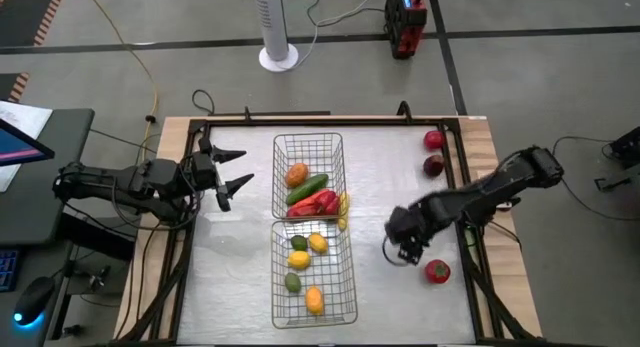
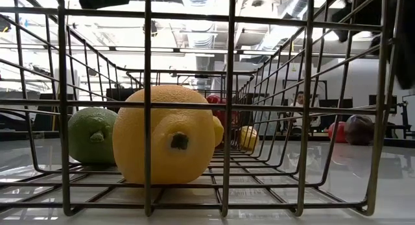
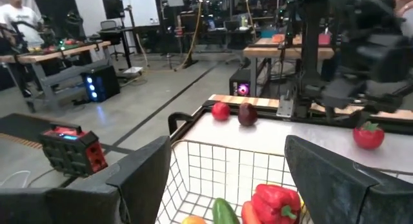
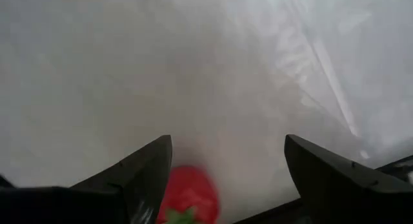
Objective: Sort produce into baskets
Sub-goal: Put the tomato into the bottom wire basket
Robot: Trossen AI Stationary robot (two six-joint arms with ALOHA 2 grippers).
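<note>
Right gripper (image 1: 404, 249): out on the bare table well to the right of the near basket, fingers spread apart and holding nothing; the wrist view shows both dark fingers (image 4: 135, 179) wide, with a red piece between them.
Red tomato (image 1: 437, 272): lying on the table just beside the right gripper, on the side away from the near basket, with its green top showing.
Left gripper (image 1: 232, 179): hanging to the left of the far basket, fingers splayed open, empty, pointing toward it.
Far basket (image 1: 309, 140): holds an orange (image 1: 297, 173), a green cucumber (image 1: 306, 189) and red peppers (image 1: 314, 204); a yellow banana (image 1: 343, 209) sits at its right edge.
Near basket (image 1: 348, 277): butted against the far basket, end to end; inside are 3 yellow fruits (image 1: 317, 243) and 2 green ones (image 1: 293, 282).
Low view: looking through the near basket's mesh, 1 big yellow fruit up front with a green one just beside it.
Red apple (image 1: 433, 140): on the table well right of the far basket, near the table's far right corner.
Dark-red apple (image 1: 433, 166): just beside the red apple, also right of the far basket.
</note>
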